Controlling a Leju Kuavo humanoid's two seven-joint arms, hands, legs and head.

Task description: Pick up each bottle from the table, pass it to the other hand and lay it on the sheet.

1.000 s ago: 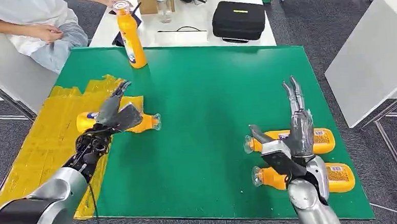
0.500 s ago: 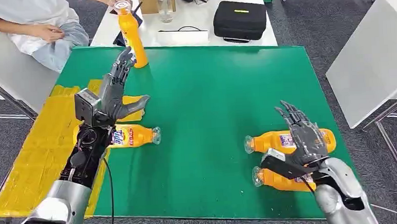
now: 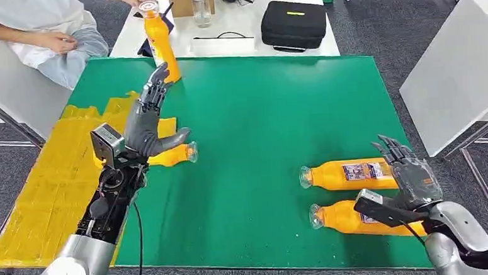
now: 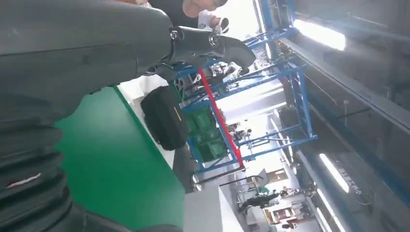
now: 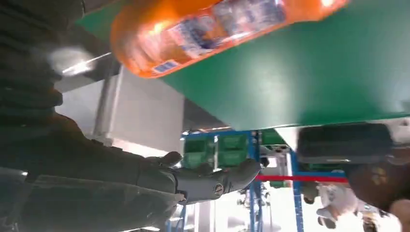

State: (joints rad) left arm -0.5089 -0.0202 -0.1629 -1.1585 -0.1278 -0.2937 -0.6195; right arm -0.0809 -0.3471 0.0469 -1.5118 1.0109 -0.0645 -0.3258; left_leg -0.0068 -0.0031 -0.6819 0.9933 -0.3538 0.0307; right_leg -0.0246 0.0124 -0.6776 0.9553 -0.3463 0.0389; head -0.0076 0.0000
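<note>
Left hand (image 3: pixel 145 120) raised over the yellow sheet (image 3: pixel 48 185), fingers spread, grasping nothing. Below it one bottle (image 3: pixel 174 154) lies on its side at the sheet's edge, neck out over the green mat (image 3: pixel 259 111). Right hand (image 3: pixel 407 179) near the mat's right edge, fingers apart, empty, just over two lying bottles: far one (image 3: pixel 350 174), near one (image 3: pixel 346 219). Fourth bottle (image 3: pixel 159 44) stands upright at the mat's far-left corner. Black case (image 3: pixel 293 24) on the white table beyond. A seated person (image 3: pixel 31 29) at far left.
</note>
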